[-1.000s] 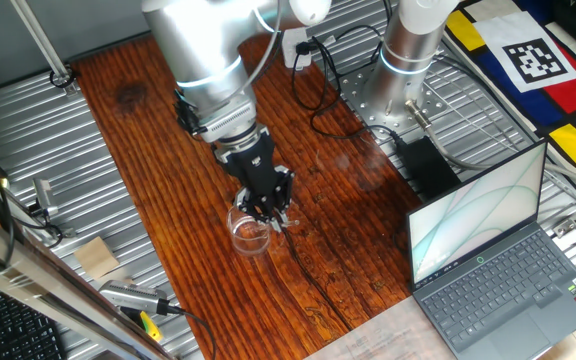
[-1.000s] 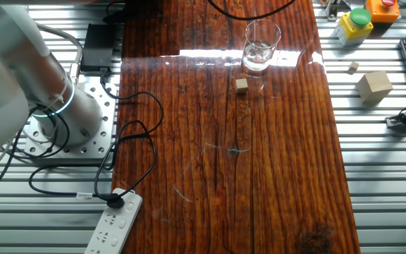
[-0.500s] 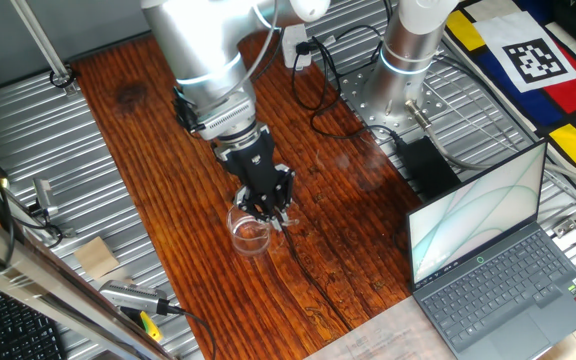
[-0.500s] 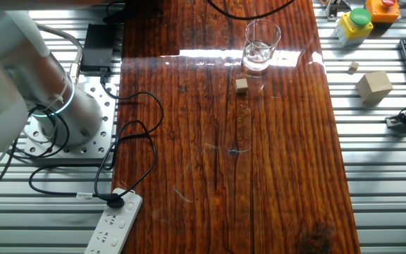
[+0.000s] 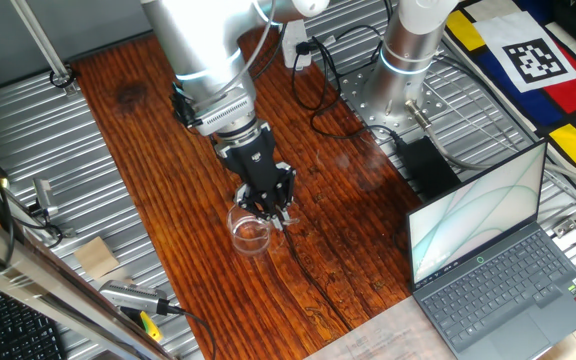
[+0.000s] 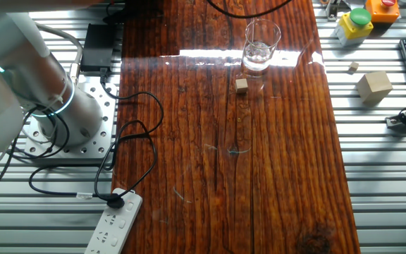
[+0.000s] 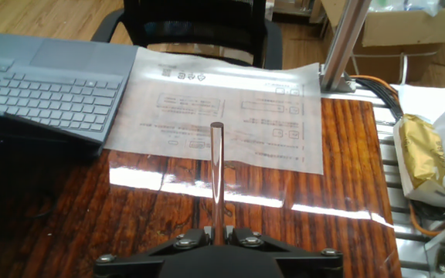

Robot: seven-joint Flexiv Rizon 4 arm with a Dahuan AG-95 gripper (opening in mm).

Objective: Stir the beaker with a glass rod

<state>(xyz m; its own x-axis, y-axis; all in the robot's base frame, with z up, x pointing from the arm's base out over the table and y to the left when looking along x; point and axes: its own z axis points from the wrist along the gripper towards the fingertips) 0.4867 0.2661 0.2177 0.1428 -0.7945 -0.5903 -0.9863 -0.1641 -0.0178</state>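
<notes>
The beaker [image 5: 251,232] is a small clear glass standing on the wooden table [image 5: 158,150]. My gripper [image 5: 272,213] hangs high above the table, higher than the beaker's rim. In the hand view my gripper [image 7: 221,230] is shut on the glass rod [image 7: 217,170], a thin stick pointing straight out from the fingers; the beaker is out of that view. In the other fixed view the beaker [image 6: 261,46] stands at the table's far end with a small tan cube [image 6: 241,85] just in front of it. My gripper does not show there.
An open laptop [image 5: 488,250] sits at the table's right corner, also in the hand view [image 7: 45,85], beside a paper sheet [image 7: 222,108]. A larger tan block [image 6: 373,85] lies on the metal rails. A black cable [image 5: 313,280] and a power strip [image 6: 115,222] are nearby.
The arm's upper links have risen slightly. The gripper stays high above the table, still shut on the rod.
</notes>
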